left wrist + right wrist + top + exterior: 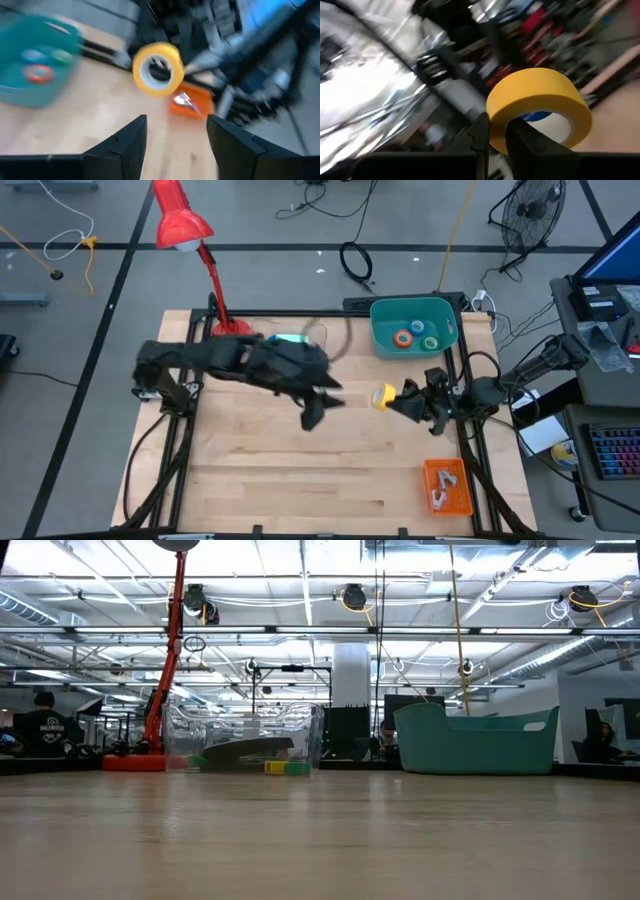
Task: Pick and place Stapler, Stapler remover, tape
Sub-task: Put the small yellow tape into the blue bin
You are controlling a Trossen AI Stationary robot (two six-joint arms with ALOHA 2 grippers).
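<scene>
- Red desk lamp (185, 225) stood at table's 11 o'clock, base by the back edge.
- Left gripper (312, 415) hung over table centre, fingers (125, 142) spread apart, nothing between them; it pointed toward 3 o'clock at the yellow roll.
- Clear plastic container (245, 735) with green and yellow items sat at 12 o'clock behind the left arm; contents unclear.
- Yellow tape roll (383, 395) was held off the wood at about 3 o'clock, right of centre.
- Right gripper (398, 398) had its fingers (482, 135) pinched on that roll's wall, one finger inside the ring, one outside.
- Teal bin (445, 340) sat at 1 o'clock; orange tape roll (404, 337), blue tape roll (431, 343) and green tape roll (417, 327) lay inside.
- Orange tray (462, 498) sat at 5 o'clock, with metal pieces inside; could not tell what they were.
</scene>
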